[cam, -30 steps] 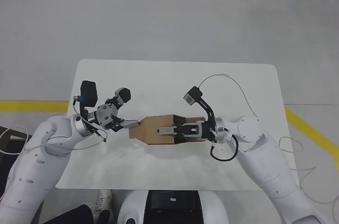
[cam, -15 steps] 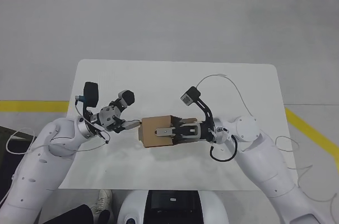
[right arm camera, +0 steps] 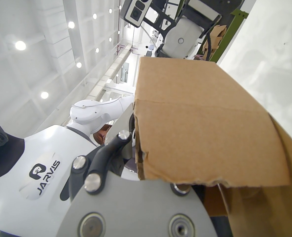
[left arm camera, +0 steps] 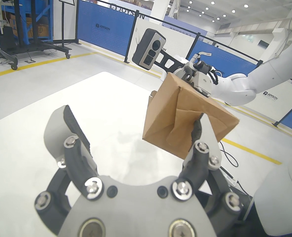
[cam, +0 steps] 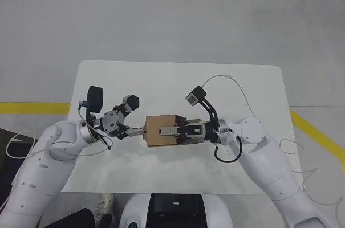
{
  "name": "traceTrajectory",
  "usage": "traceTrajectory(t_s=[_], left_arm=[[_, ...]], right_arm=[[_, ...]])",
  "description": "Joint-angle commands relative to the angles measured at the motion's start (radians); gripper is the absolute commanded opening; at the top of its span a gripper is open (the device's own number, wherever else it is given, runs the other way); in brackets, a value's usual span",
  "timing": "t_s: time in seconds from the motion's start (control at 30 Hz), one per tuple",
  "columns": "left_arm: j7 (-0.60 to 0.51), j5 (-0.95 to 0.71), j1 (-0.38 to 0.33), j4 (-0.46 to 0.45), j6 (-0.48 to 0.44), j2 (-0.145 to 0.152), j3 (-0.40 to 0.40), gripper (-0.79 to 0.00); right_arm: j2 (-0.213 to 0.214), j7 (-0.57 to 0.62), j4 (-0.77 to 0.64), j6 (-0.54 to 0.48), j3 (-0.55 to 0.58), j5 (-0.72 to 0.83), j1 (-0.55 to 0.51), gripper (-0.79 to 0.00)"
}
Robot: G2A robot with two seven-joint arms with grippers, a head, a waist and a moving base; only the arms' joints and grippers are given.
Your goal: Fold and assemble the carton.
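Hanging in the middle, between the two arms, the brown carton [cam: 160, 130] is lifted high above the white table [cam: 246, 85], clearly not touching it. The right gripper [cam: 170, 131] is clamped on one wall of it, with one finger lying along the top. The left gripper [cam: 137, 117] has its fingers spread wide apart. One finger [left arm camera: 202, 127] pokes the folded flaps at the near end of the box, and the other finger sits in the air and touches nothing. The flaps look pushed in but a bit crumpled, not flat and neat. I think they could pop back out when the poking finger goes away, because nothing seems to lock them yet. If that finger pushes too hard, the box might slide out of the right gripper or get squashed. In the right wrist view, one edge of the cardboard looks ragged, so a hard pull there might rip it more. The right gripper's other finger is hidden behind the cardboard. The end of the box by the right gripper is hard to make out, so I cannot tell if it is open or closed. The under side of the box is hidden too.
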Motion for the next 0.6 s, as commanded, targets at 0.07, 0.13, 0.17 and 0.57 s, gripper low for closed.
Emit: traceTrajectory(t_s=[0.07,0.13,0.17,0.57], left_arm=[[-0.001,0.015,0.006,-0.007,-0.004,-0.001,-0.005,0.0],[-0.002,0.02,0.009,-0.005,-0.004,-0.002,-0.005,0.0],[-0.001,0.022,0.009,-0.002,-0.003,-0.002,-0.006,0.0],[0.01,0.065,-0.01,0.033,0.016,-0.015,0.018,0.0]], right_arm=[[-0.001,-0.003,0.001,-0.001,0.001,0.007,-0.001,-0.785],[-0.001,-0.005,0.001,-0.003,0.002,0.01,-0.002,-0.785],[-0.001,-0.003,0.001,-0.003,0.002,0.01,-0.002,-0.785],[-0.007,0.028,-0.004,-0.017,-0.011,0.029,0.006,-0.785]])
